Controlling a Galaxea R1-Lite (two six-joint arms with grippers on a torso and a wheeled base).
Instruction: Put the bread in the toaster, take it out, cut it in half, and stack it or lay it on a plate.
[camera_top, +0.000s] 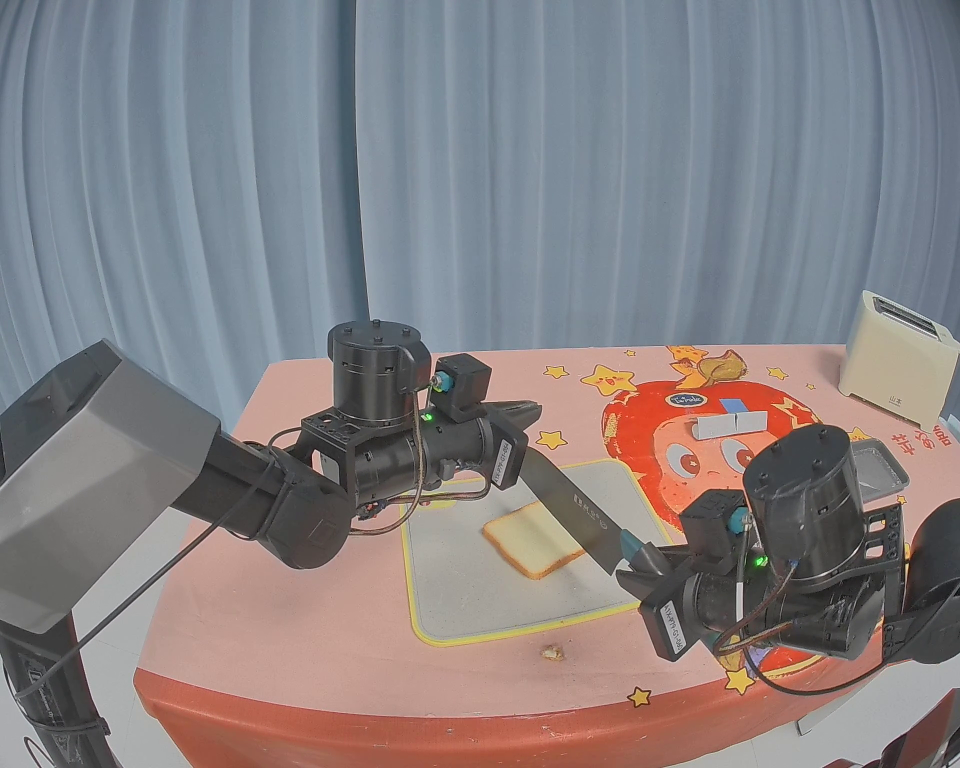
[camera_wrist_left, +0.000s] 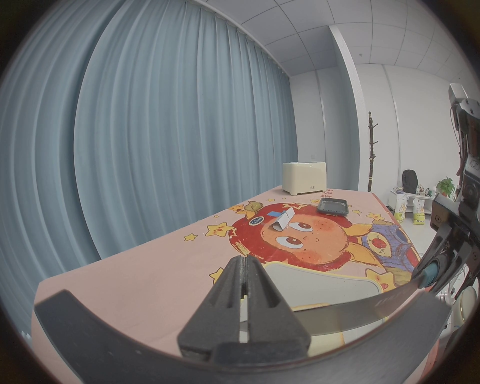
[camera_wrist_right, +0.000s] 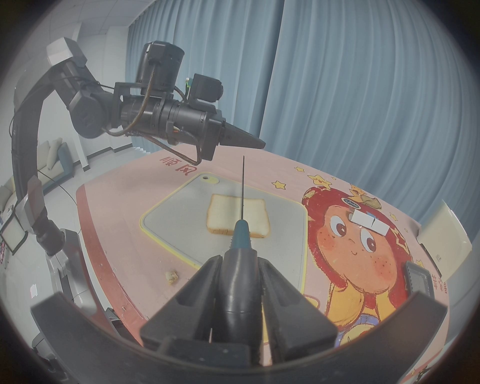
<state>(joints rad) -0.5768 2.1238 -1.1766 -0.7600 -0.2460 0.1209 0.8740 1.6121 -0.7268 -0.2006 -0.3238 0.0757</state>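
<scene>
A toasted bread slice (camera_top: 535, 540) (camera_wrist_right: 238, 222) lies flat and whole on the grey cutting board (camera_top: 470, 590) (camera_wrist_right: 175, 220). My right gripper (camera_top: 645, 568) (camera_wrist_right: 241, 250) is shut on the dark handle of a knife (camera_top: 575, 505) (camera_wrist_right: 243, 190). The blade slants over the far right side of the slice, edge down. My left gripper (camera_top: 530, 410) (camera_wrist_left: 245, 272) (camera_wrist_right: 247, 141) hangs shut and empty above the board's far edge, just past the blade's tip. The cream toaster (camera_top: 897, 355) (camera_wrist_left: 304, 177) stands at the table's far right corner.
A dark metal tray (camera_top: 880, 470) (camera_wrist_left: 333, 206) sits right of the board, near the toaster. A white folded card (camera_top: 730, 425) (camera_wrist_left: 285, 218) lies on the cartoon print. A bread crumb (camera_top: 552, 653) (camera_wrist_right: 172, 276) rests near the table's front edge.
</scene>
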